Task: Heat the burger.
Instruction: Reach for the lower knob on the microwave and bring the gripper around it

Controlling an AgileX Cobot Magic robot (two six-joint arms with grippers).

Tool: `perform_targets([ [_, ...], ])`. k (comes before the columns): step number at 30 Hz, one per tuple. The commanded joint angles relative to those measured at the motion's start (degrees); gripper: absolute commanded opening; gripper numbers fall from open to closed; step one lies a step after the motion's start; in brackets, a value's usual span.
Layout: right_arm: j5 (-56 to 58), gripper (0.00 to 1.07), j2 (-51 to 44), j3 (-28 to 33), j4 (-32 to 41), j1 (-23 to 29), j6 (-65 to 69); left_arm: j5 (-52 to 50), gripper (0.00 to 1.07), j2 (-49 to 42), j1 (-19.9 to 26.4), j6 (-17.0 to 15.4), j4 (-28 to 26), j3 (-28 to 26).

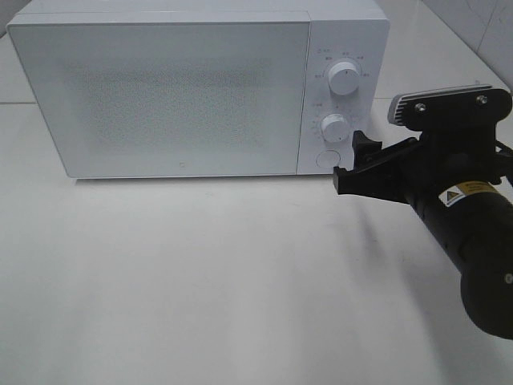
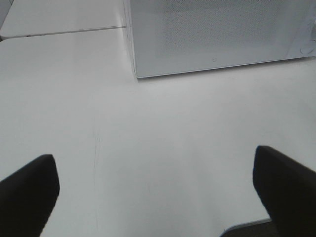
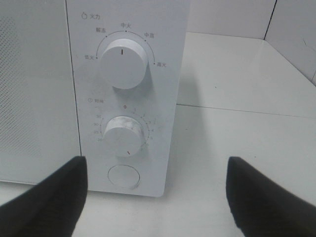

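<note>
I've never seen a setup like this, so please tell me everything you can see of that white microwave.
The microwave is a white, smooth box standing upright at the back of the white table. Its door is shut, with a speckled mesh window that hides the inside. The panel on its right carries an upper knob pointing straight up, a lower knob with its mark turned downward, and a round button. The right arm holds open jaws well in front of the panel, seemingly not touching.

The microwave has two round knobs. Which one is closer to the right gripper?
The lower knob, just above the round button. The right gripper is still some way in front of it, while the upper knob is higher up and farther away.
</note>
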Motion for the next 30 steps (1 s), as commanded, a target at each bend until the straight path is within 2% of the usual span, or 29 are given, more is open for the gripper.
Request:
perform_targets([
  [1,-0.9,0.76,2.0,-2.2,0.2,0.2,-0.7,-0.1,1.0,-1.4,0.2,-0.5,-0.6,0.1],
  [18,-2.1,0.76,13.5,-13.9,-0.1,-0.3,1.9,-0.1,1.0,-1.4,0.2,-0.5,-0.6,0.1],
  [30,-1.5,0.76,20.5,-21.2,-0.3,-4.3,4.9,-0.1,1.0,-1.4,0.2,-0.5,-0.6,0.1],
])
